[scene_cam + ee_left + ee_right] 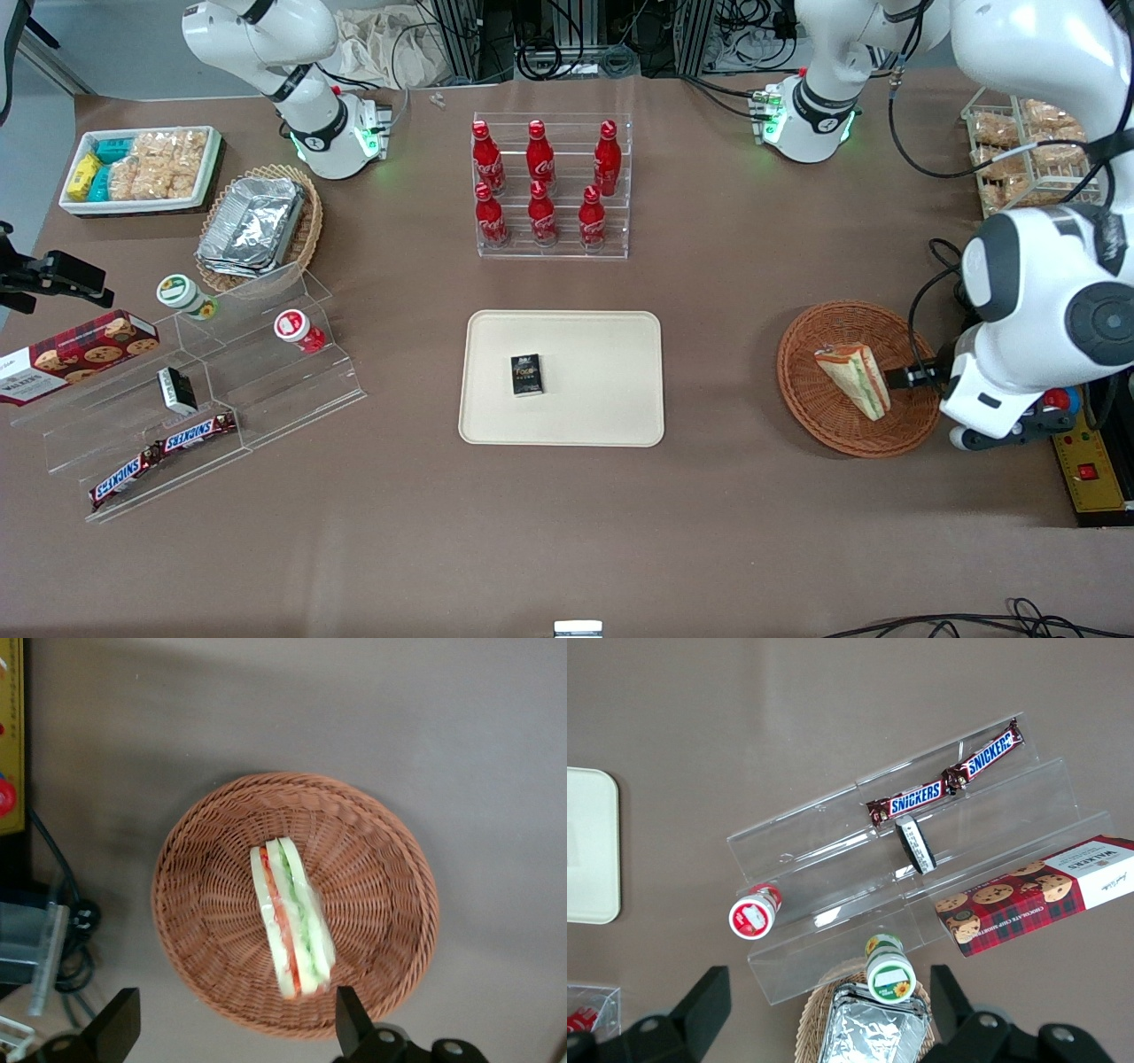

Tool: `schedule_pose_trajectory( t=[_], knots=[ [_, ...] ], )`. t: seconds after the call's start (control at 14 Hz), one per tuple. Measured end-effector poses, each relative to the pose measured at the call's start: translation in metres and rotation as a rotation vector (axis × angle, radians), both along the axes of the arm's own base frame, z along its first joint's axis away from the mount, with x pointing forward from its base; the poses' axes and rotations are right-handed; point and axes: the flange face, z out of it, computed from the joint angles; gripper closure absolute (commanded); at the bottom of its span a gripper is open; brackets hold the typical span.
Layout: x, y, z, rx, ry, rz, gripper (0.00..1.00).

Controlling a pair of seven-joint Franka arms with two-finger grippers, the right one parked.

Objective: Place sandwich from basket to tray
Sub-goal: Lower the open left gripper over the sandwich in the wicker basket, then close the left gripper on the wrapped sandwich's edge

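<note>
My gripper [232, 1020] hangs above the basket [819, 403] with its fingers [352, 1017] spread wide and holding nothing. The sandwich [291, 916] lies in the basket, on edge with its filling layers showing. The tray [611, 400] sits well apart, mid-table, with a small black box [526, 374] on it.

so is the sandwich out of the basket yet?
No, still in. The sandwich lies in the basket, ungrasped; the gripper hovers above the basket's rim with fingers open. The tray holds only a small black box.
</note>
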Motion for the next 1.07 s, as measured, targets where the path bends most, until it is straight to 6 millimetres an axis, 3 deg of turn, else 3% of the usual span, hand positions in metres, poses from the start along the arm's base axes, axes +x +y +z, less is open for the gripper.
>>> schedule_pose_trajectory(
  t=[0.29, 0.57, 1.07],
  knots=[
    [-0.008, -0.014, -0.047, 0.021, 0.0, 0.106, 0.01],
    [-0.02, -0.013, -0.083, -0.004, 0.015, 0.156, 0.01],
    [-0.037, 0.0, -0.118, -0.005, 0.028, 0.184, 0.01]
  ],
)
